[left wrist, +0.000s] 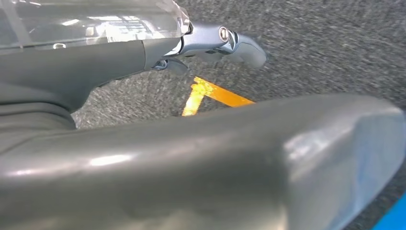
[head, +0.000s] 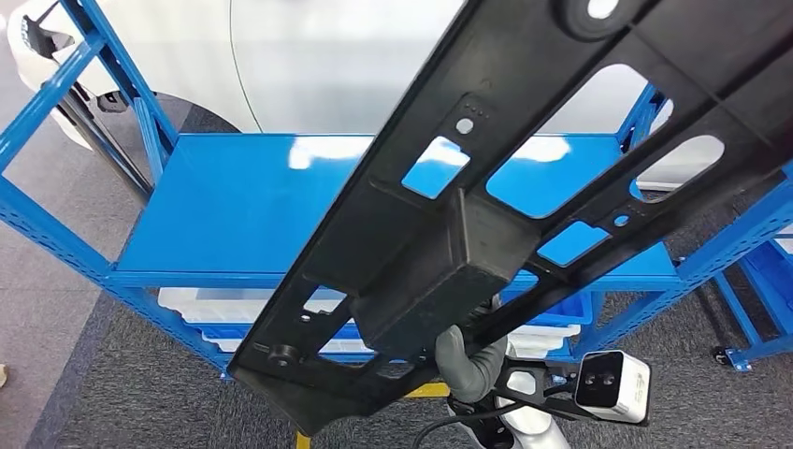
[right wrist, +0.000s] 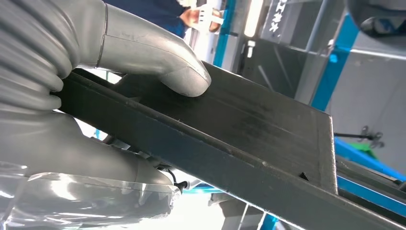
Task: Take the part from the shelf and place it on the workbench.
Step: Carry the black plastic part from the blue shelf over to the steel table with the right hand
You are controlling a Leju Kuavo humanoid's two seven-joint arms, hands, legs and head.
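A long black plastic part (head: 449,253) with several cut-out windows and a boxy block at its middle slants across the head view, close to the camera and raised off the blue shelf (head: 234,206). My right hand (head: 472,360) grips it from below near its lower end. In the right wrist view the thumb (right wrist: 182,72) presses on the flat face of the part (right wrist: 249,129), with the other fingers wrapped under its edge. My left hand (left wrist: 191,163) hangs over grey carpet, its fingers apart with nothing between them.
The shelf's top board is bare, and white bins (head: 215,304) sit on the level below. A white car (head: 327,56) stands behind the shelf. Another blue rack (head: 762,281) stands at the right. Yellow tape (left wrist: 210,93) marks the carpet.
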